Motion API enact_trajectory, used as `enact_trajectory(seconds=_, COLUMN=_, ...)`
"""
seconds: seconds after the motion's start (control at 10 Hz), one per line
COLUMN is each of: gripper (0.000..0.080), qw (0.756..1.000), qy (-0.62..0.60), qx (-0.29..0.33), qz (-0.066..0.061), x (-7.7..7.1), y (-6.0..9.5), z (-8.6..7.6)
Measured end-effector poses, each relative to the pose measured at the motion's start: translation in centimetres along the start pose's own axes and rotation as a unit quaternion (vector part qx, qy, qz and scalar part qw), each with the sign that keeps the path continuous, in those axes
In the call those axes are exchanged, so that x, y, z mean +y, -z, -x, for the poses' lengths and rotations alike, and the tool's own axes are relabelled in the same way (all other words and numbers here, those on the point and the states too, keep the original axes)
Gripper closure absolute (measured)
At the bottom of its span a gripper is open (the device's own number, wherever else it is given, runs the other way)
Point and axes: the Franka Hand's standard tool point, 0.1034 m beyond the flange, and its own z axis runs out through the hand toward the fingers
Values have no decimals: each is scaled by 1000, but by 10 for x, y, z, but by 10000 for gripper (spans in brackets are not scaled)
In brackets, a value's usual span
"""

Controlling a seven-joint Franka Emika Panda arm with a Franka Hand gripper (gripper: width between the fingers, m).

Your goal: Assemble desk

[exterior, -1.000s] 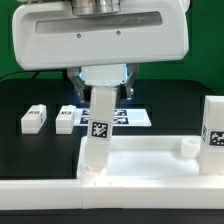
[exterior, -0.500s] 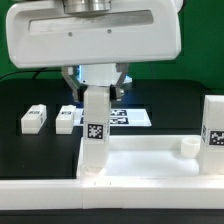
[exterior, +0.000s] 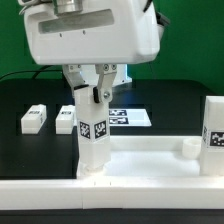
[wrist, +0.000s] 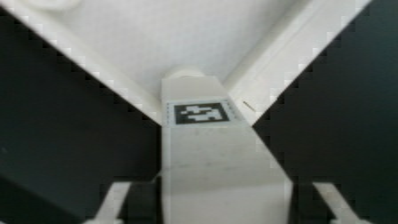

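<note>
Gripper fingers were closed narrowly on the upper end of an upright leg, one on each side, holding it with its foot down in the tabletop corner at the lower middle of the exterior view. Nearest, a long white bar ran along the bottom of the frame, with the tabletop just behind it. The step looked like seating this leg in its corner socket. The next move would probably call for turning it down while keeping it vertical, then letting go. That socket was hidden by the leg's foot and the rim, so how far it was seated could not be told. At the right edge a second leg stood on the tabletop, cut off by the frame, beside an open round socket. Farther back, two loose legs lay at middle left, near the marker board. From the wrist, the leg and its tag filled the centre, and finger contact was cut off.
</note>
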Motion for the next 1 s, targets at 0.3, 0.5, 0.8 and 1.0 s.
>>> enact_trajectory(seconds=0.3, gripper=501, qw=990, qy=-143, qx=-3, qz=-4, x=0, y=0, z=-2)
enact_trajectory(seconds=0.5, gripper=500, qw=988, qy=-156, qx=-4, qz=-4, x=0, y=-1, z=-2)
enact_trajectory(seconds=0.8, gripper=164, qw=998, qy=57, qx=-10, qz=17, x=3, y=-8, z=8)
enact_trajectory(seconds=1.0, gripper=152, qw=988, qy=155, qx=-13, qz=23, x=4, y=-9, z=10)
